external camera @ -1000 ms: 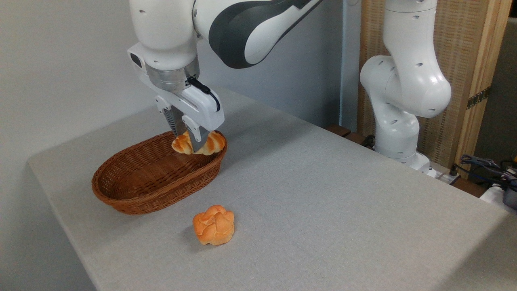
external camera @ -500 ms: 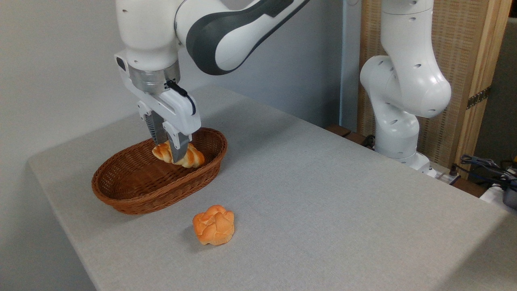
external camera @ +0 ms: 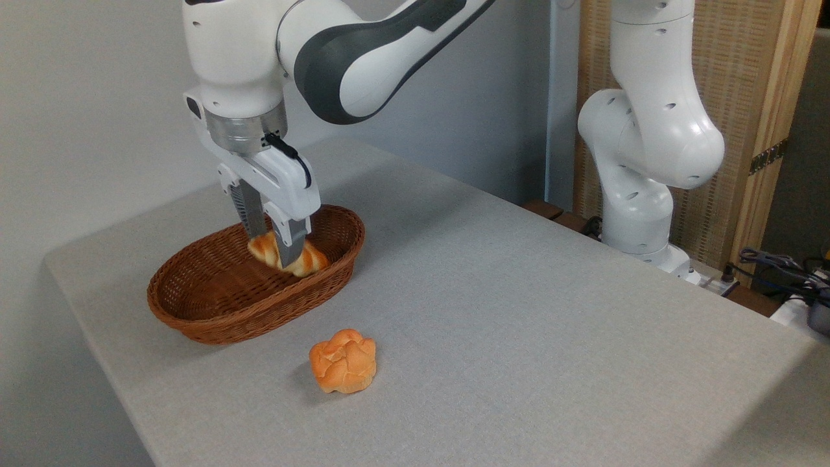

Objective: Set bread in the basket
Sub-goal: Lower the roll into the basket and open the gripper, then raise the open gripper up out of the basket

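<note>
Tool vertical, releasing bread inside basket.

Reddish-brown woven wicker basket; pale golden bread with toasted brown ridges; an orange knobbly bun; plain light grey worktop; white-and-dark-grey arm.

A grey cloth-covered table stands against pale grey walls. At right, a wood-framed woven screen rises above tangled cables.
</note>
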Robot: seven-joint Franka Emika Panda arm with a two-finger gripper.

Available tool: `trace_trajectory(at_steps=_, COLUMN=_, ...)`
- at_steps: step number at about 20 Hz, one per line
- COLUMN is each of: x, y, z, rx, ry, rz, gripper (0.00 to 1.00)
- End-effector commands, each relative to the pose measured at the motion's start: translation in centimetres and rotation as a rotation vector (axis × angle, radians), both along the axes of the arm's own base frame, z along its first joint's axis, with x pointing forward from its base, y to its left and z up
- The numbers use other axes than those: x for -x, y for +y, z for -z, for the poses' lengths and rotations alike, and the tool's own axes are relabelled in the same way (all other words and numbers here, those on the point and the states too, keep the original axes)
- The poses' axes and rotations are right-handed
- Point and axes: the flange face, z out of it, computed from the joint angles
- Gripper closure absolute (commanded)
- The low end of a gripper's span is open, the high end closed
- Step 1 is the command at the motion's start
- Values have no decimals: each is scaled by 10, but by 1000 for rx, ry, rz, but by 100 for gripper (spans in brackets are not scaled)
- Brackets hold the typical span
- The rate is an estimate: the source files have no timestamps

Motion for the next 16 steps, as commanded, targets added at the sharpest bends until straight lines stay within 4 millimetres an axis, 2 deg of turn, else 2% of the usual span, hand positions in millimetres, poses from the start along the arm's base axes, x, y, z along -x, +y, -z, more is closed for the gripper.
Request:
trace_trajectory(at_steps=1, x=-6, y=2, z=-10, rx=-2, ry=-44, rz=-27, gripper=0)
trace_trajectory(at_steps=5, x=-9, y=16, z=-13, rx=-26, ry=-57, rz=-39, gripper=0)
trace_trajectory(at_steps=8, x=-8, y=36, z=-26, rx=-148, ry=-112, rz=-11, gripper=0)
trace_trajectory(at_steps=9, x=-11, y=58, z=-28, rx=-188, ry=-120, rz=-26, gripper=0)
trace_trajectory(at_steps=13, x=-15, y=106, z=-31, rx=-211, ry=-132, rz=-1, gripper=0)
trace_trajectory(at_steps=16, x=-17, y=128, z=-31, rx=-218, ry=-138, rz=23, gripper=0)
